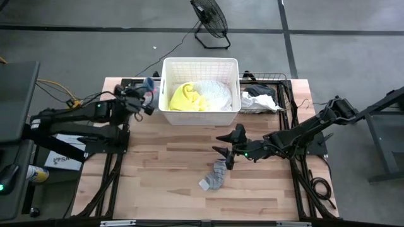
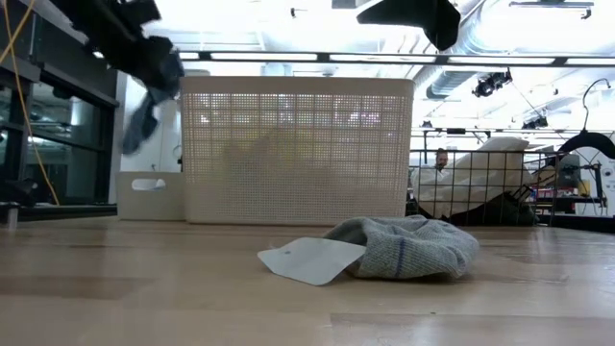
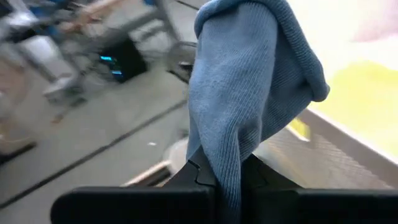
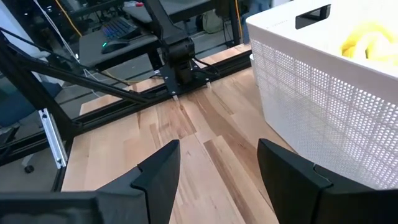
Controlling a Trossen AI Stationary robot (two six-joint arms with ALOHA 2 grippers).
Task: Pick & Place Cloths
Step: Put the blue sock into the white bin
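- My left hand (image 1: 146, 99) was clamped tight on a blue-grey cloth (image 3: 249, 93), held up just beside the white basket (image 1: 201, 113) at its left wall — I judged that height was to clear the rim before dropping it in.
- The basket already held a yellow cloth (image 1: 185, 98) and a white cloth (image 1: 214, 94).
- My right hand (image 1: 226, 151) hovered over mid-table (image 1: 158, 183), fingers (image 4: 155, 171) roughly half apart, holding nothing — poised, I reckoned, for the next pick.
- A grey cloth (image 1: 216, 175) with a white tag lay flat on the table just below that hand, not yet touched.
- More cloths (image 1: 260, 99) sat in the wire basket (image 1: 278, 79) on the right.
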